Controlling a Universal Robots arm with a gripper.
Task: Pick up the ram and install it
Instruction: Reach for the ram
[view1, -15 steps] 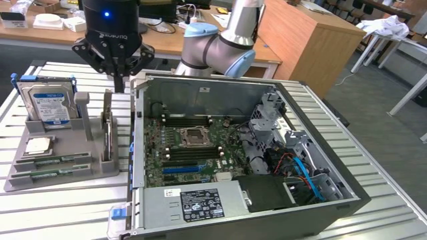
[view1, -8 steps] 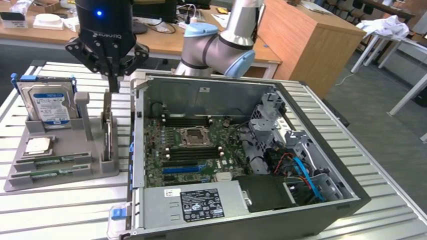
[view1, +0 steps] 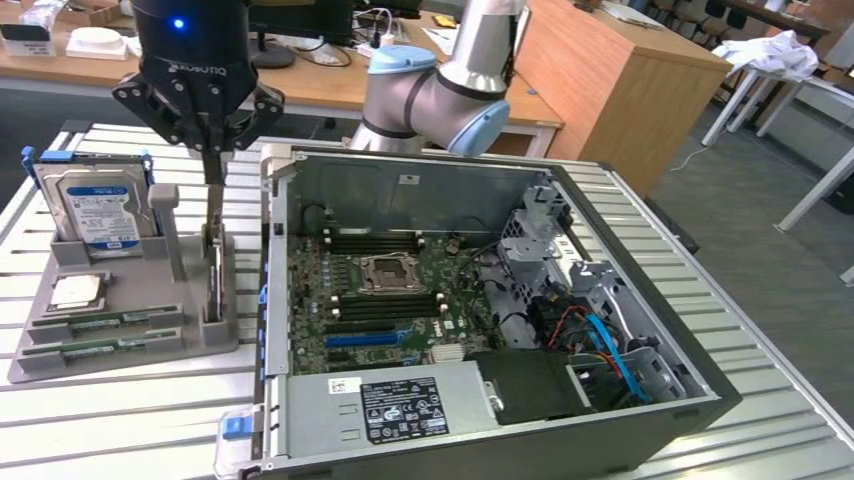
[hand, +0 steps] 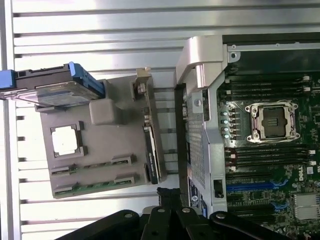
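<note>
The end effector (view1: 214, 215), its fingers pressed together with nothing visibly between them, hangs over the grey tray (view1: 167, 295) on the worktop (view1: 120, 420). Its tips are just above an upright card (view1: 214, 275). The ram (view1: 96, 322) stands on its long edge in a slot at the tray's edge nearest the camera, beside the CPU (view1: 76, 292) and apart from the fingers. The open case (view1: 387, 190) stands at the exterior view's right.

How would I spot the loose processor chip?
Find the grey holder on the exterior view's left of the open computer case. The CPU chip lies flat next to the upright hard drive: square and silver, unlike the long green ram sticks beside it.
</note>
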